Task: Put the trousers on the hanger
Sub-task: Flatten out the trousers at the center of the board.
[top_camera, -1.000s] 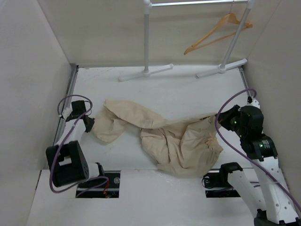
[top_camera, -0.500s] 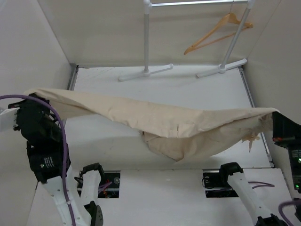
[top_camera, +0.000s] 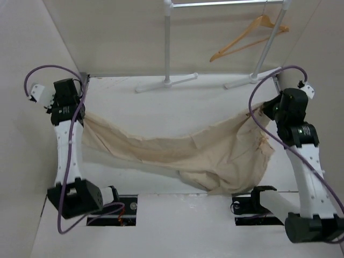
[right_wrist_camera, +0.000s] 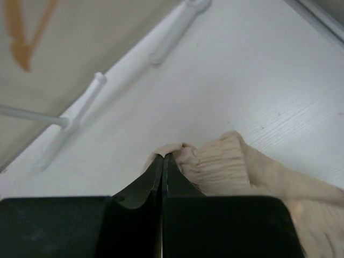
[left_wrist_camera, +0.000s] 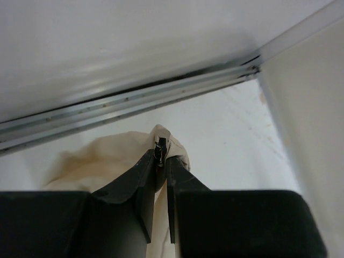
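Sagging between the arms, the wrinkled beige cloth trousers (top_camera: pixel 177 156) hung raised over the white counter (top_camera: pixel 204 102), left jaws and right jaws each clamped on an end; the orange-tan wooden hanger (top_camera: pixel 248 38) waited well apart.

trousers (top_camera: pixel 177 153) sag between left pincer (top_camera: pixel 82 114), right pincer (top_camera: pixel 265 111) | hanger (top_camera: pixel 244 38) on rack (top_camera: pixel 167 45)

Both arms stand raised, spread wide; left end effector (left_wrist_camera: pixel 161 158) and right end effector (right_wrist_camera: pixel 163 159) clamp the trousers (top_camera: pixel 177 153).
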Robot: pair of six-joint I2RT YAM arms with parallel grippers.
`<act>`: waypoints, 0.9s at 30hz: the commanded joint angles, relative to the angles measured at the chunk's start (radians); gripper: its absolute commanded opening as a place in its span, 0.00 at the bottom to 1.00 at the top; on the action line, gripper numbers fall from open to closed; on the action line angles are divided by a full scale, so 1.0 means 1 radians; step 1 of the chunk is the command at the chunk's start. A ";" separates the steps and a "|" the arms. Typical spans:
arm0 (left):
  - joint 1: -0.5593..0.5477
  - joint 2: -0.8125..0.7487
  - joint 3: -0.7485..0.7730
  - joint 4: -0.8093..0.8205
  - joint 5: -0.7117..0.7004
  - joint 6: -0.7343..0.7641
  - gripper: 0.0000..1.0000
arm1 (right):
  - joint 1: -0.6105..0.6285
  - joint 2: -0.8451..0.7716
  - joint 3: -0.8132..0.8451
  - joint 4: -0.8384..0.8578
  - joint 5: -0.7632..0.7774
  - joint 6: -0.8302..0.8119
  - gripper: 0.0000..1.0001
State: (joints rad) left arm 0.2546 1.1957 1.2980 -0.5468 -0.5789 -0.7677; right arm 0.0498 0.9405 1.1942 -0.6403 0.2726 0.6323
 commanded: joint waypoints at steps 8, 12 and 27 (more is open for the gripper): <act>-0.094 0.690 0.498 0.223 0.031 0.096 0.05 | -0.236 0.643 0.201 0.344 -0.179 0.128 0.00; -0.159 0.847 0.740 0.252 0.138 0.163 0.47 | -0.245 0.865 0.413 0.285 -0.129 0.153 0.12; -0.875 0.150 -0.407 0.356 0.306 -0.036 0.49 | 0.127 0.300 -0.173 0.315 -0.150 0.153 0.03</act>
State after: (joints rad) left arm -0.5640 1.3354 0.9661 -0.2245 -0.3107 -0.7315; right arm 0.1181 1.3331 1.1633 -0.3485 0.1368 0.7685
